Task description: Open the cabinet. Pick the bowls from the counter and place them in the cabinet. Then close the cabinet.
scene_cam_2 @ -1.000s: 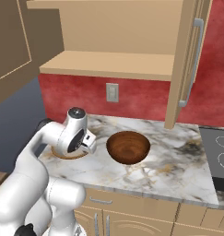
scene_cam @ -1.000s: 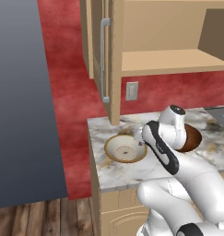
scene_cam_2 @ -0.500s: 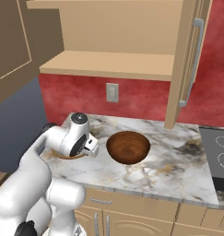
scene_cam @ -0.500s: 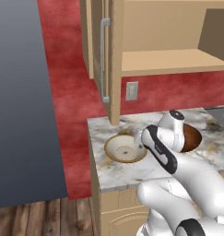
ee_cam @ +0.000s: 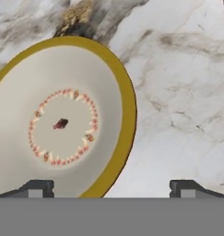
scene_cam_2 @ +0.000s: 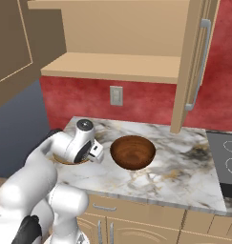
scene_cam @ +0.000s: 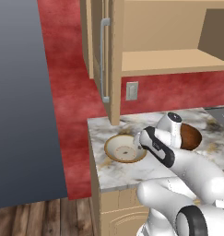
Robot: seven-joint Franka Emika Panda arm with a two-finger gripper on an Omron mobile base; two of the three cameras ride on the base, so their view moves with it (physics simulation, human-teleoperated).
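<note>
Bowls first: cream bowl [ee_cam: 62,133] sits on the counter [ee_cam: 178,92] under the wide-open gripper [ee_cam: 111,186], so I'd probably straddle its gold rim before closing, though depth's hard to judge.

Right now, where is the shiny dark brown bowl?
The deep glossy reddish-brown bowl sits upright on the white-grey marble counter, below the open tan wooden wall cabinet, between the shallow cream gold-rimmed bowl and the cooktop.

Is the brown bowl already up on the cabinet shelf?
No, the brown bowl sits on the marble counter, and the cabinet shelf above it is bare.
</note>
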